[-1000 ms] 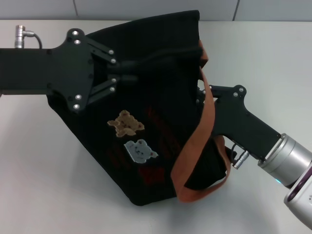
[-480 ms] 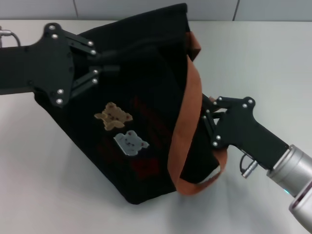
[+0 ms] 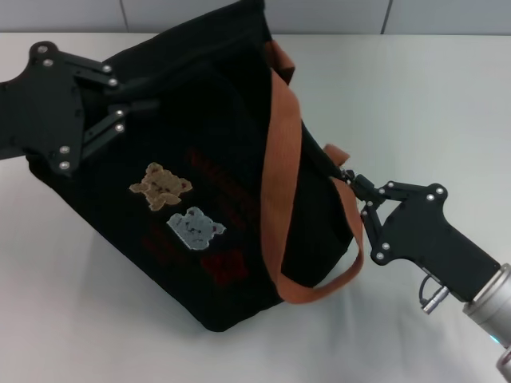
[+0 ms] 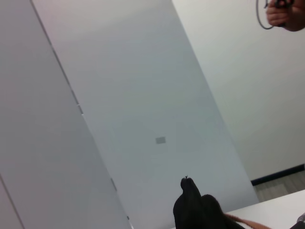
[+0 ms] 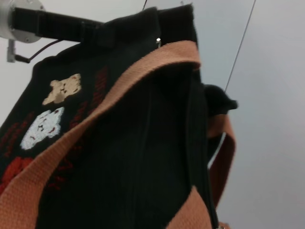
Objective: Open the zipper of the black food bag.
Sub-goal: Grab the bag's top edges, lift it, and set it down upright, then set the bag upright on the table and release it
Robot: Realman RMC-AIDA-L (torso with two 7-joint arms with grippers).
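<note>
Right gripper (image 3: 357, 190) pinched on sth small at the zipper (image 3: 345, 174) end, bag's right side; left gripper (image 3: 148, 112) clamps fabric on the black food bag (image 3: 215, 159), tilted mid-table. Unzip underway, I'd say; next: pull along track w/ left bracing.

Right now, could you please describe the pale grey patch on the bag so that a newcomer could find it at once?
Start at the black food bag lying tilted on the white table, between the left claw and right claw. On its broad upward face sit two small bear-shaped patches. The pale grey patch is the one nearer you, just beside the tan bear patch and above red print.
</note>
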